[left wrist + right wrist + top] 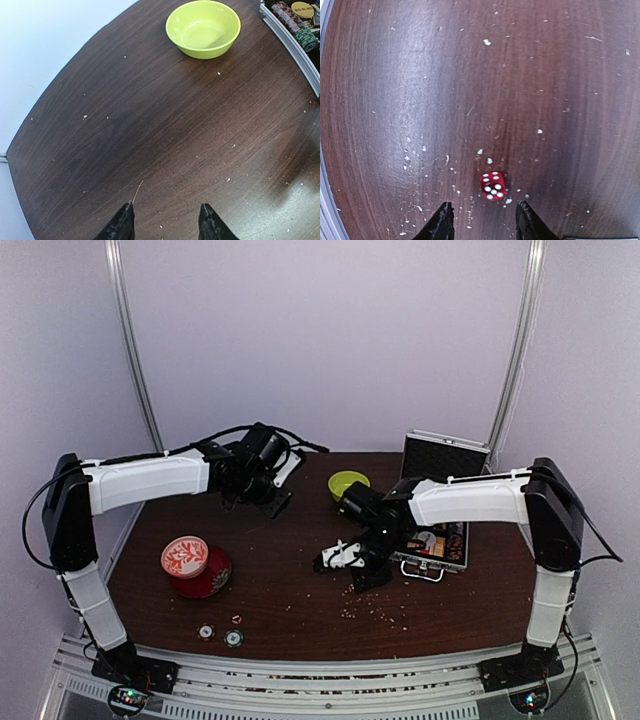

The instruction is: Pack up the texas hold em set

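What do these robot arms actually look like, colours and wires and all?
The left arm and right arm are alike: white boxy shells between chunky black joints, thin black cables looping alongside, and two tapered black fingers at each tip.

Red white-pipped die point(493, 186), lime bowl point(203, 29)

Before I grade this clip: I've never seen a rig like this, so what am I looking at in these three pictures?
Two robot arms are bolted at the near edge of a table. The wide picture looks down from above and behind them; the other two come from wrist cameras. The left hand is open and empty, a lime-green bowl beyond it. The right hand is open too, a red die lying just ahead of it. Also there: an open silver case with chips, a red-and-white tin, two poker chips near the front edge.
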